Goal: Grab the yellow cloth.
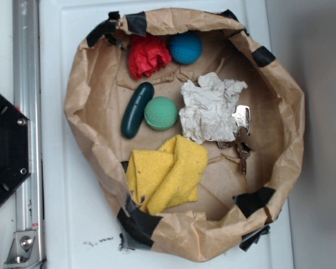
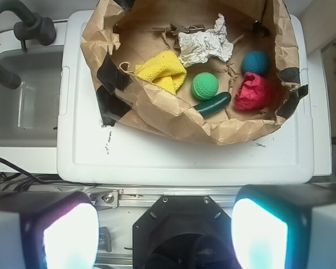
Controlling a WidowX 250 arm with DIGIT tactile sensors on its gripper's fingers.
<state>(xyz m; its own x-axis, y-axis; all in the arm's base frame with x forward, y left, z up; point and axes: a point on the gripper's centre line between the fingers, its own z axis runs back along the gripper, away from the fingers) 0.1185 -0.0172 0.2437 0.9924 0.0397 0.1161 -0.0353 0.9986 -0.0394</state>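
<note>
The yellow cloth (image 1: 167, 174) lies in the paper bag (image 1: 84, 84) with its rolled-down rim, on the bag floor at the lower middle of the exterior view, close against the lower wall. It is folded in loose layers, one flap raised toward the centre of the bag. Above it sit the green ball (image 1: 161, 113) and the dark green capsule (image 1: 136, 110), near but apart from it; the white paper wad (image 1: 210, 107) lies to its upper right, just clear of the cloth's top corner. A bunch of keys (image 1: 242, 131) rests at the right, well clear.

The gripper (image 2: 165, 235) appears only in the wrist view, where its two fingers (image 2: 45, 230) stand wide apart at the frame's bottom corners: spread, holding nothing, and well back from the bag.

Judgement on handling: the cloth looks soft, light and compliant (fuzzy terry surface, not slippery). It should bunch rather than resist. The thickest stacked fold near its middle offers the surest pinch; the thin edge by the bag wall risks catching paper.
</note>
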